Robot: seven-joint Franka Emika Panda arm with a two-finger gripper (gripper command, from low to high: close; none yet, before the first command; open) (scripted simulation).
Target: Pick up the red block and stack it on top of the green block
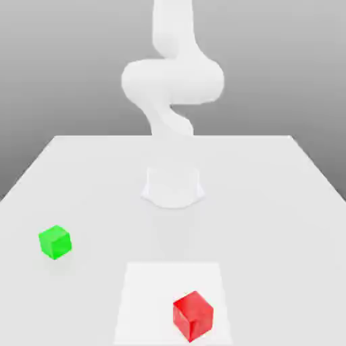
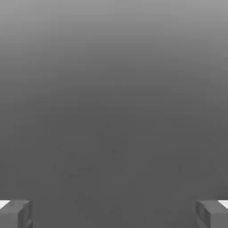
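Exterior view: the red block lay on the white square on the table, toward the square's right side as seen there, well apart from my arm's base. From these pictures I could not tell exactly how it lay relative to my hand. The green block sat on the bare table, at the exterior view's left, farther from the camera than the red one and well apart from it. In the hand view my two fingers stood wide open, holding and touching nothing. I counted one red block, one green block and one white square.
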